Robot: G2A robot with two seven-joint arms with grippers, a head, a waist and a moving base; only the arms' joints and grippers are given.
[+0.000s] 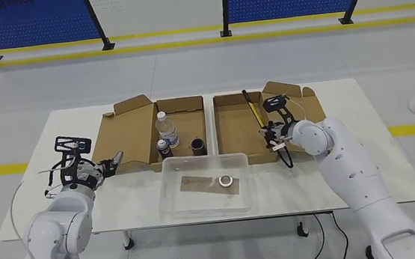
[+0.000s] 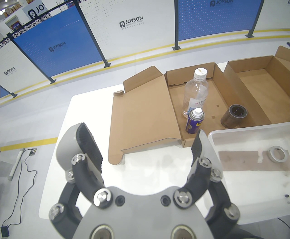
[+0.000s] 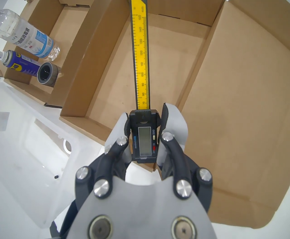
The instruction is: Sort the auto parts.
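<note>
Right tool pinches the caliper (yellow scale) above a cardboard box; left tool is spread.

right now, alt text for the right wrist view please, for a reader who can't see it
The right gripper is shut on the display head of a digital caliper, whose yellow scale reaches out over an open cardboard box. A neighbouring box holds a water bottle, a blue spray can and a dark cylindrical bearing.
</note>
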